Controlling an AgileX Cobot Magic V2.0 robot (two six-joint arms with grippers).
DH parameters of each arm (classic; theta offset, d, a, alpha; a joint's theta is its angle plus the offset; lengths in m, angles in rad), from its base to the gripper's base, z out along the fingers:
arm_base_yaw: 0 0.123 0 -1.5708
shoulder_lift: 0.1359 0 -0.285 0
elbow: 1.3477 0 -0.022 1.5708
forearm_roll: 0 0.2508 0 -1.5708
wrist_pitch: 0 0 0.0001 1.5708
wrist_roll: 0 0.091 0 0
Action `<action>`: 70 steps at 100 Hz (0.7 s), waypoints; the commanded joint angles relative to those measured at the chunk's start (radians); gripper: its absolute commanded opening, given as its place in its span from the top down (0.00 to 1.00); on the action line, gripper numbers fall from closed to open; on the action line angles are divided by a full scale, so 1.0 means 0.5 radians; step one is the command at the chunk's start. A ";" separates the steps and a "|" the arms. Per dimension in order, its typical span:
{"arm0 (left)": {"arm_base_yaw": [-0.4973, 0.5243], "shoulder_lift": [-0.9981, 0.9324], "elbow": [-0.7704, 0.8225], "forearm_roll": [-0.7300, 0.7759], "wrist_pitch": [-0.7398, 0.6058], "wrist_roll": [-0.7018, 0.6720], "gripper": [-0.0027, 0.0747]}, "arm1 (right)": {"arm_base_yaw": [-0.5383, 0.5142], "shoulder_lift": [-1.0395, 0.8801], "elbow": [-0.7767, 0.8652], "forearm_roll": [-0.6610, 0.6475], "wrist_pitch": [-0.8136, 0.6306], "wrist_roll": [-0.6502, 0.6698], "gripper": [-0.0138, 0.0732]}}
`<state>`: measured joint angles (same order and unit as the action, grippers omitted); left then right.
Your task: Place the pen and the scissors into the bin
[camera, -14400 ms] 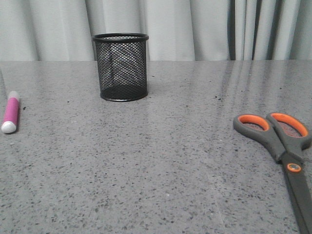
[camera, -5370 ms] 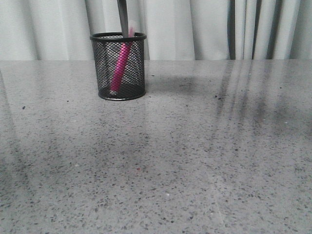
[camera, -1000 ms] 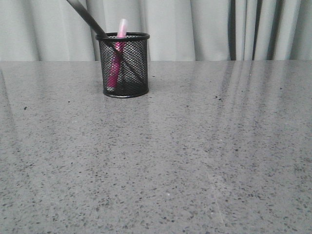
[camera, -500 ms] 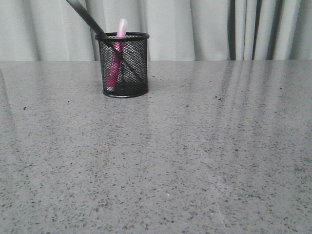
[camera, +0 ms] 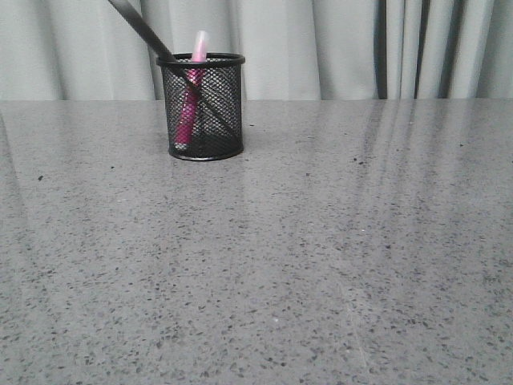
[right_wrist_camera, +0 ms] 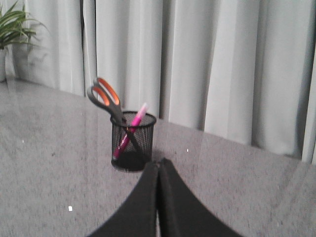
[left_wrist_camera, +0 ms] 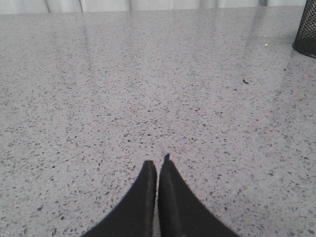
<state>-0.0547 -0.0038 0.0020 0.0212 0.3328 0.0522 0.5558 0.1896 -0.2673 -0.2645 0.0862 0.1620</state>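
The wire-mesh pencil cup [camera: 202, 107] is seen standing upright on the speckled grey bench [camera: 321, 257], in front of pale pleated curtains [camera: 337, 48]. Both task items are held inside it. The magenta pen [camera: 191, 92] is stood almost upright with its long axis tipped slightly, the whitish cap [camera: 199, 45] pointed upward and raised above the rim, the lower end rested near the base of the cup. The scissors [right_wrist_camera: 109, 103] are placed blades-down in the cup, their long axis slanted steeply across that of the pen; in the right wrist view the dark grey handles with orange-lined loops are shown projecting up and out over the rim, leaned away from the pen cap, while the blades are traced through the mesh down toward the opposite side of the base. No brand, label or readable writing can be made out on the pen, the scissors or the cup. The right gripper [right_wrist_camera: 159, 165] is shown with its jaws pressed together and nothing between them; the cup is located ahead of those jaws, well apart from them and slightly off to one side of their line. The left gripper [left_wrist_camera: 158, 165] is likewise shown with its jaws closed on nothing, held just above bare bench; only the lower edge of the cup [left_wrist_camera: 306, 34] is caught far ahead of those jaws and well off to the side. A potted plant [right_wrist_camera: 14, 27] is seen beyond the cup in the right wrist view.
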 commanded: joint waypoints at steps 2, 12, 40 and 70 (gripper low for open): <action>0.005 -0.066 0.087 0.000 -0.095 -0.020 0.99 | -0.120 0.010 0.037 -0.002 0.031 -0.014 0.92; 0.005 -0.066 0.087 0.000 -0.095 -0.020 0.99 | -0.368 -0.003 0.208 0.210 -0.072 -0.014 0.92; 0.005 -0.066 0.087 0.000 -0.095 -0.020 0.99 | -0.947 -0.029 0.585 0.327 -0.235 -0.033 0.92; 0.005 -0.062 0.087 -0.003 -0.096 -0.020 0.99 | -1.010 -0.426 0.585 0.319 0.415 -0.134 0.92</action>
<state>-0.0547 -0.0038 0.0020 0.0212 0.3328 0.0522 0.0612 0.0012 0.0104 -0.1003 0.3251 0.1318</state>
